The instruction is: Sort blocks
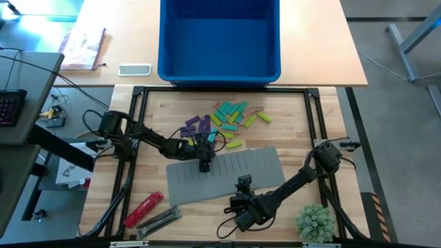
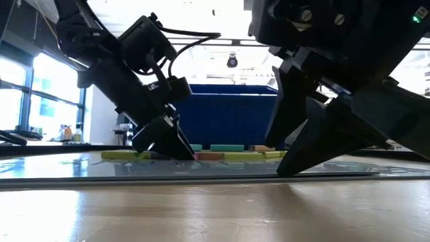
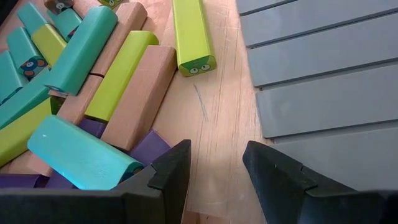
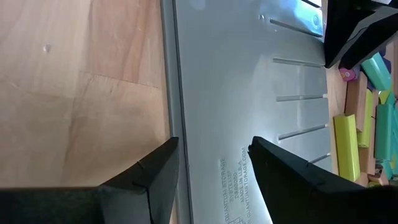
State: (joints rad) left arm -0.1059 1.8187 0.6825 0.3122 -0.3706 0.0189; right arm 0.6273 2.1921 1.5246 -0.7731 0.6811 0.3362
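From above, my wooden table [image 1: 289,131] carries a grey mat [image 1: 227,176], with a blue bin [image 1: 219,41] behind it. The blocks [image 1: 224,122], purple, teal, lime and tan bars, lie heaped between bin and mat. My left gripper [image 1: 204,164] sits at the mat's far edge; my right gripper [image 1: 242,183] nearer. Level across, windows glow behind. Left wrist: my fingers [image 3: 168,171] stand parted, empty, beside the blocks. Right wrist: fingers [image 4: 155,171] parted over the mat, embossed "QUANTUM STORAGE SYSTEMS"
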